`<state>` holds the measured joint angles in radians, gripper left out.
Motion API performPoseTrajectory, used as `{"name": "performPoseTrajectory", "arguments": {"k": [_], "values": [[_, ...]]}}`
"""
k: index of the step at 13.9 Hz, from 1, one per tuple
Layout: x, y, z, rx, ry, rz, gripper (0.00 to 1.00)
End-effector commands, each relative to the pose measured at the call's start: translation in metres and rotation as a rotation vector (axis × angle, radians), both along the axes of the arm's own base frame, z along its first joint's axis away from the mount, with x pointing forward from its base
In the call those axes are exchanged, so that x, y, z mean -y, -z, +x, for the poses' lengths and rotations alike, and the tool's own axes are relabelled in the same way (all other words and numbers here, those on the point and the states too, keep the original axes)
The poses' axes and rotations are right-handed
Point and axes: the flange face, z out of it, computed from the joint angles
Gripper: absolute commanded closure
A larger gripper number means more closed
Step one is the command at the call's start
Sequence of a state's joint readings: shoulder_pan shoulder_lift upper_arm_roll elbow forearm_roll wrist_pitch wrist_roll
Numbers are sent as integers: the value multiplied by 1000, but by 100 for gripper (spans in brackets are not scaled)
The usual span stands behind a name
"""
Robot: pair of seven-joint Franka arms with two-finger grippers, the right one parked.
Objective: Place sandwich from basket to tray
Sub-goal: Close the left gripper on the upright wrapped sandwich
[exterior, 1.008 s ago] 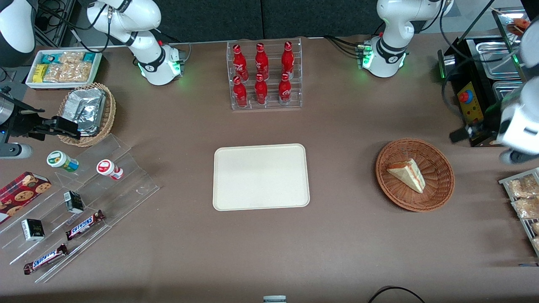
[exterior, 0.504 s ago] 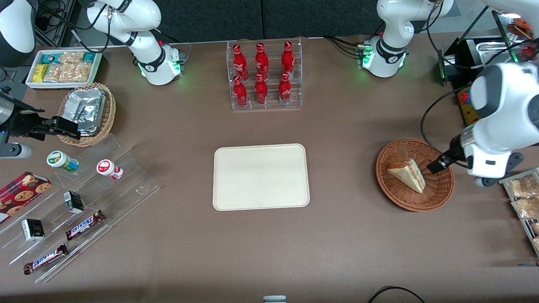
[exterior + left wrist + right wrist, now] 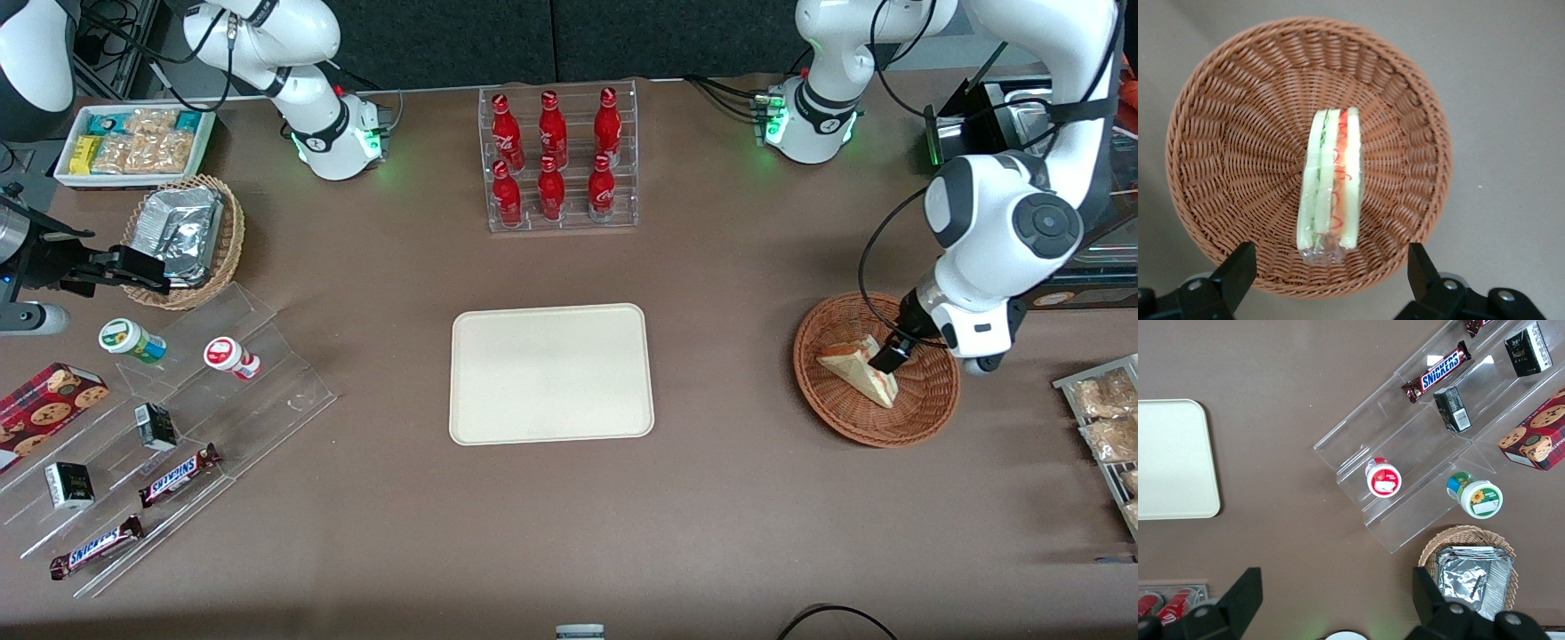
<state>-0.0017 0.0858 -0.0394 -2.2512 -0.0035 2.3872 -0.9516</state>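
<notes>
Sandwich (image 3: 1331,190) lies in the middle of the basket (image 3: 1225,120), standing on one edge, filling layers up, film-wrapped. Gripper (image 3: 889,357) hangs above it, fingers (image 3: 1238,267) spread wide and empty, one on each flank of the wedge, well clear of the bread, not touching. Tray (image 3: 551,373) sits bare mid-bench, well apart toward the parked arm's end.

Risk, as judged: the slick wrap and soft bread may slip or squash on closing; descending off-centre could snag the basket weave or tip the wedge over.
</notes>
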Motion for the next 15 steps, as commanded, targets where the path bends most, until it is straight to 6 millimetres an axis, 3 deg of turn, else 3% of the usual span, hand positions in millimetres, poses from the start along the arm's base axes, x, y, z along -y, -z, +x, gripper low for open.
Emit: {"name": "performPoseTrajectory", "arguments": {"k": [1, 4, 15], "values": [[-2, 15, -24, 49, -29, -8, 0], [-2, 16, -19, 86, -29, -10, 0], [5, 77, -13, 89, -5, -9, 1]]}}
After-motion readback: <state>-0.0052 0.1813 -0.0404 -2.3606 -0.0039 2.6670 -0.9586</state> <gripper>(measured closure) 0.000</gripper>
